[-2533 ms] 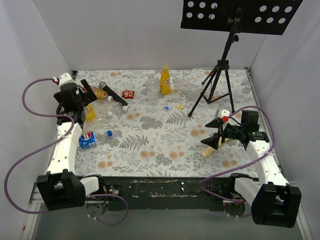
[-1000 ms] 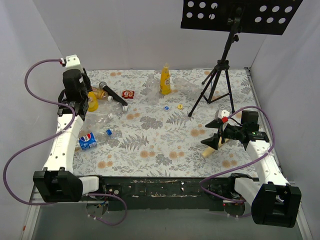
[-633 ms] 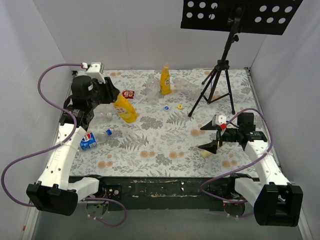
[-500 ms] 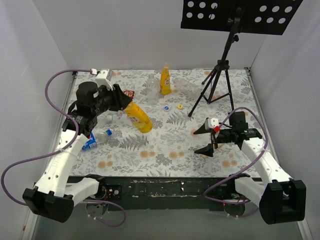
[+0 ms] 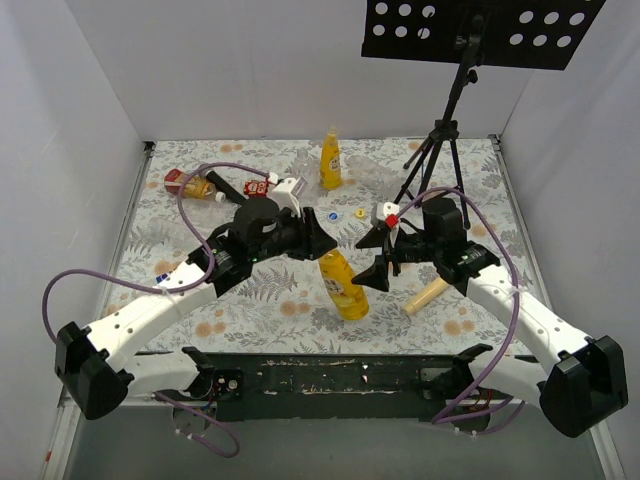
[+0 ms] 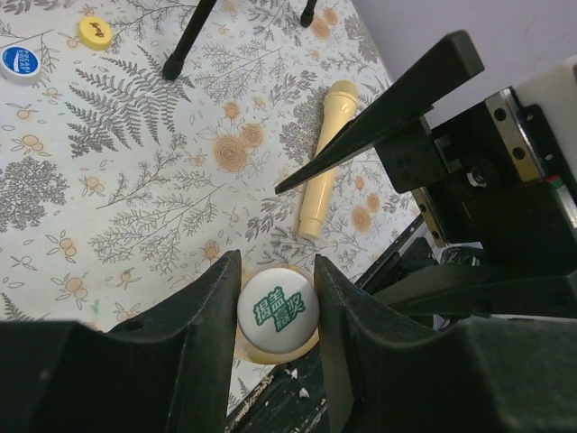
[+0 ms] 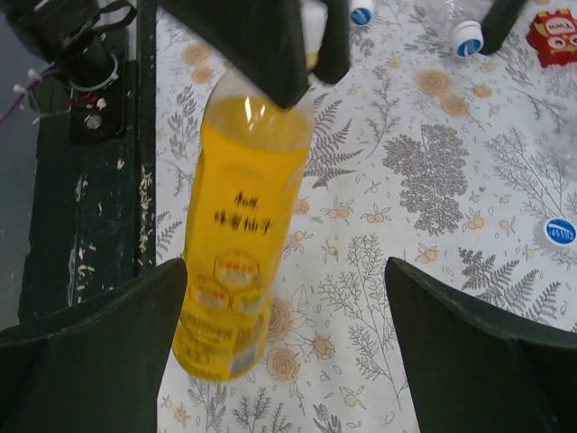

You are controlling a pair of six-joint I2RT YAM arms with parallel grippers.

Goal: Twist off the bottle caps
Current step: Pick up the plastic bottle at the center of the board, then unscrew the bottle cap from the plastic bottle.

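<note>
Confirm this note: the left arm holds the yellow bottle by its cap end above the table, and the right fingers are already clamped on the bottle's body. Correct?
Not quite. The right gripper is wide open, not on the yellow bottle; the right wrist view shows the gap. The left gripper does hold it by its cap end.

The left gripper is now carrying the yellow bottle from far left to centre. The right gripper is reaching left beside it, jaws spread wider

White arms, black joints, purple cables
</note>
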